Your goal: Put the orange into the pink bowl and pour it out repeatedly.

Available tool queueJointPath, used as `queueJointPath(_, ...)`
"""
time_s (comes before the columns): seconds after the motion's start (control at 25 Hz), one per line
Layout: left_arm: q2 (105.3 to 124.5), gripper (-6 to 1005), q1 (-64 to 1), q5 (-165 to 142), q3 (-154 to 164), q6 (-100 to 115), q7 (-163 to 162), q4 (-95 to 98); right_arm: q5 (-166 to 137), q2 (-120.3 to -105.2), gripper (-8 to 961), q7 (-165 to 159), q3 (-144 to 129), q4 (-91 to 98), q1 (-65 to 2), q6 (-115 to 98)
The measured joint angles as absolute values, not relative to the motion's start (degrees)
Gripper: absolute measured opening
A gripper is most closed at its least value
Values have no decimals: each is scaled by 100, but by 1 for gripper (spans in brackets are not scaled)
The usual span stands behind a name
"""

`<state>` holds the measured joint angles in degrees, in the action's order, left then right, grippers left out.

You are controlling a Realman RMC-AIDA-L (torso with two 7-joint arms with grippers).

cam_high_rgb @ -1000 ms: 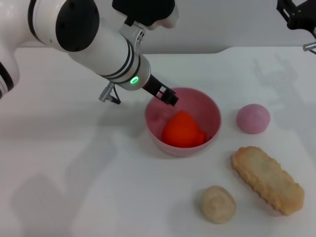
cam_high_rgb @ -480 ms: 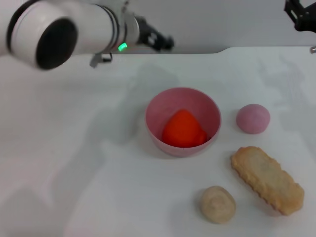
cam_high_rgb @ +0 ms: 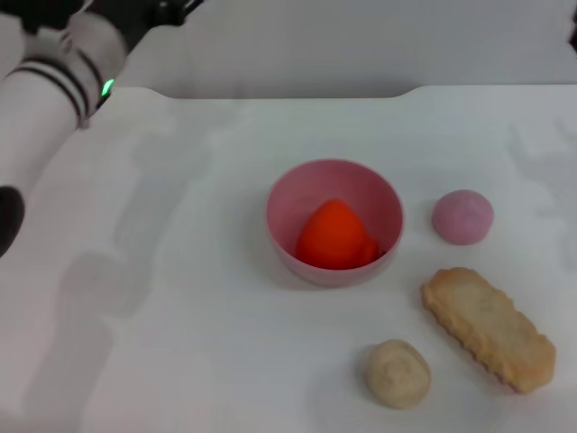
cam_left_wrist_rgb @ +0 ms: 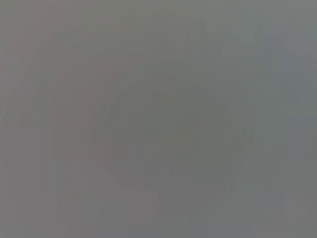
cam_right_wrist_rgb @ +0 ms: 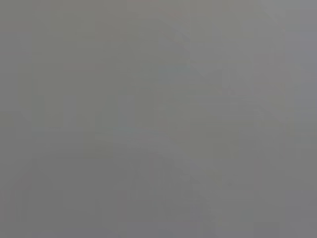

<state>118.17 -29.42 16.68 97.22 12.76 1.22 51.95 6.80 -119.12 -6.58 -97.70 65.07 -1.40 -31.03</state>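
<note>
The orange (cam_high_rgb: 334, 236), bright orange-red and glossy, lies inside the pink bowl (cam_high_rgb: 288, 194), which stands upright in the middle of the white table. Nothing touches either of them. My left arm is raised at the far left, well away from the bowl, and its gripper (cam_high_rgb: 171, 9) is cut off by the upper edge of the head view. Of the right arm only a dark sliver shows at the upper right edge; its gripper is out of view. Both wrist views are plain grey and show none of these things.
A pale pink ball (cam_high_rgb: 462, 216) sits just right of the bowl. A long beige biscuit-like piece (cam_high_rgb: 488, 328) lies at the front right, with a round beige lump (cam_high_rgb: 398, 372) to its left. The table's back edge (cam_high_rgb: 297, 93) runs behind the bowl.
My left arm has pulled up and away to the far left, from the bowl's rim to the upper corner. The right arm has drawn almost out of the picture. Bowl and orange stayed put.
</note>
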Motion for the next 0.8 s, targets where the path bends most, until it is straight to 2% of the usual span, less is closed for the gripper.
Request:
queueJointPath(0.28,11831,809,-2810,1689,9733,2248,-108,4325,1254,-11892,735,-835,-9678,5167,-222,-4944)
queueJointPath(0.8,11837,809,-2881,1699,9711,3492,-817,3428,1283,-11894,735,-1062,-9674,5005,-267,-4785)
